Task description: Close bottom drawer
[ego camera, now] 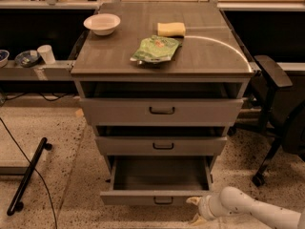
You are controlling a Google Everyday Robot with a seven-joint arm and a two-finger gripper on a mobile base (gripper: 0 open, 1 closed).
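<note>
The bottom drawer [143,197] stands pulled out, front panel running side to side, and we find our gripper [194,210], fingers [192,201] spread, just before its right end.

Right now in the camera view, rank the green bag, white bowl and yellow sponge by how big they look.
1. green bag
2. white bowl, somewhat smaller, though it sits farther back
3. yellow sponge
The gripper is low at the right end of the bottom drawer front.
</note>
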